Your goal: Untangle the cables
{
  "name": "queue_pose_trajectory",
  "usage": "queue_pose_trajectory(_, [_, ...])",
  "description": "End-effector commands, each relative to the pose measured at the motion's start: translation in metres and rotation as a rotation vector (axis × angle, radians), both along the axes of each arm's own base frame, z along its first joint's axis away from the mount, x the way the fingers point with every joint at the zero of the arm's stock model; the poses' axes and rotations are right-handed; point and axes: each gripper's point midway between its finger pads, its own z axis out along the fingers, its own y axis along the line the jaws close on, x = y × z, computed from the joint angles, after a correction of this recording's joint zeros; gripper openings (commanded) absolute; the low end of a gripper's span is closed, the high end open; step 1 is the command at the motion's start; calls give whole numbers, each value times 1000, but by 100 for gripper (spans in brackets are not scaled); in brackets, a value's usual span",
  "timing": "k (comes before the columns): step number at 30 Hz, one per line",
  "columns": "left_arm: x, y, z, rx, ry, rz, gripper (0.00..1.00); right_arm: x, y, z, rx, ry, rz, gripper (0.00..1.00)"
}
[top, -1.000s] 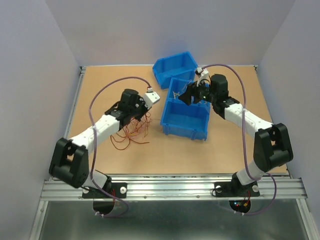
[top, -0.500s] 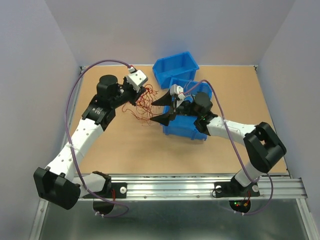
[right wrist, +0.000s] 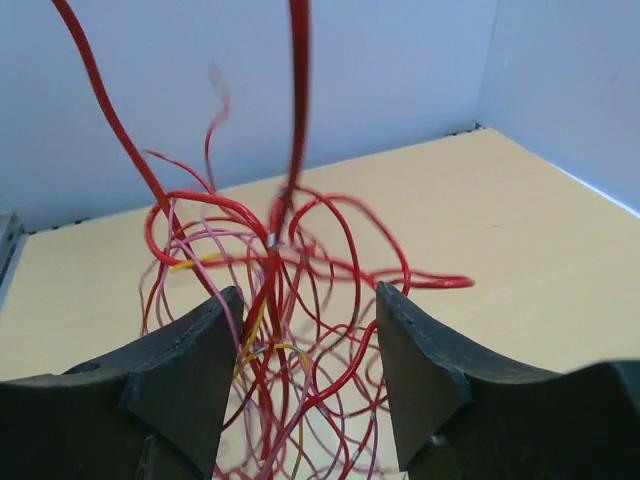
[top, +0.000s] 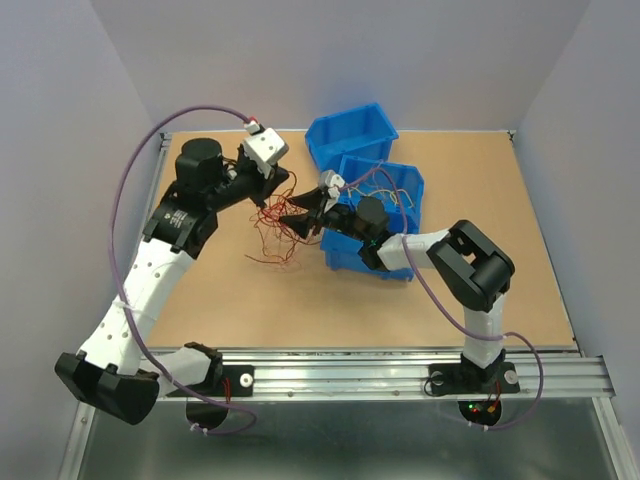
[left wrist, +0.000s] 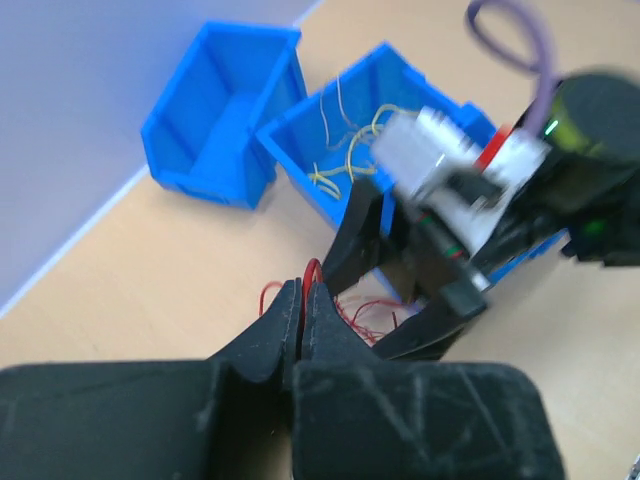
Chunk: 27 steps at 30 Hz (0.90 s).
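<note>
Pale grey walls close a wooden counter on three sides. Two arms reach over it: the left arm is stretched toward the far left, and the right arm is folded and points to the left. Two blue bins stand at the far middle. The far bin shows nothing inside, and the near bin holds some yellow cables, too fine to count.

Two grippers meet just left of the near bin. The left gripper has its jaws pressed together on a red strand, and one tangle of cables hangs below it; whether it touches the counter I cannot tell. The tangle is mostly red with a few yellow or orange strands, too many for me to count. The right gripper has its jaws apart, one on each side of the tangle, gripping nothing.

I judge that the step is to take one cable out of the tangle. To do it well, the right gripper should close on one outer strand only, not on the middle bunch. Then it should pull slowly away while the left gripper holds firm, because a fast pull can tighten the knots.
</note>
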Motion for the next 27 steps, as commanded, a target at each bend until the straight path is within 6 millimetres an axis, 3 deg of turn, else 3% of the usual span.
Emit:
queue_pose_trajectory(1, [-32,2,124,-148,-213,-46,0,3,23,43,113,-104,6,58])
queue_pose_trajectory(2, [-35,3,140,-176,-222,-39,0,2,26,42,112,-101,18,57])
queue_pose_trajectory(3, [-43,11,182,-217,-300,-14,0,-2,33,40,110,-100,36,55])
queue_pose_trajectory(5, [-44,19,220,-275,-357,36,0,0,42,34,99,-89,47,51])
queue_pose_trajectory(6, [-57,34,266,-331,-455,86,0,-2,47,31,96,-84,53,42])
queue_pose_trajectory(7, [-54,39,285,-359,-492,116,0,-1,50,27,91,-78,51,37])
queue_pose_trajectory(8, [-75,59,332,-436,-607,174,0,1,54,24,90,-73,54,33])
queue_pose_trajectory(11, [-87,86,384,-522,-748,277,0,2,59,17,86,-61,74,30])
queue_pose_trajectory(12, [-98,105,408,-572,-835,344,0,1,62,14,83,-56,84,29])
queue_pose_trajectory(13, [-102,114,417,-589,-873,382,0,1,63,14,83,-56,86,29])
queue_pose_trajectory(16, [-113,152,436,-647,-1008,560,0,1,66,9,67,-65,95,28])
queue_pose_trajectory(18, [-113,178,436,-696,-1063,705,0,2,66,6,36,-95,82,32])
queue_pose_trajectory(20, [-107,184,427,-666,-1077,762,0,16,57,3,18,-86,-12,36])
queue_pose_trajectory(21, [-102,178,422,-641,-1073,742,0,20,52,3,15,-87,-51,43])
queue_pose_trajectory(22, [-88,166,403,-579,-1033,706,0,20,46,15,27,-103,-75,47])
queue_pose_trajectory(23, [-79,155,391,-531,-1016,665,0,19,41,10,4,-117,-87,52])
queue_pose_trajectory(24, [-57,136,363,-469,-963,612,0,16,39,13,4,-124,-84,57])
queue_pose_trajectory(26, [-51,130,341,-466,-921,593,0,4,35,22,7,-140,-49,64])
queue_pose_trajectory(27, [-37,123,317,-434,-873,584,0,0,34,25,9,-143,-40,69])
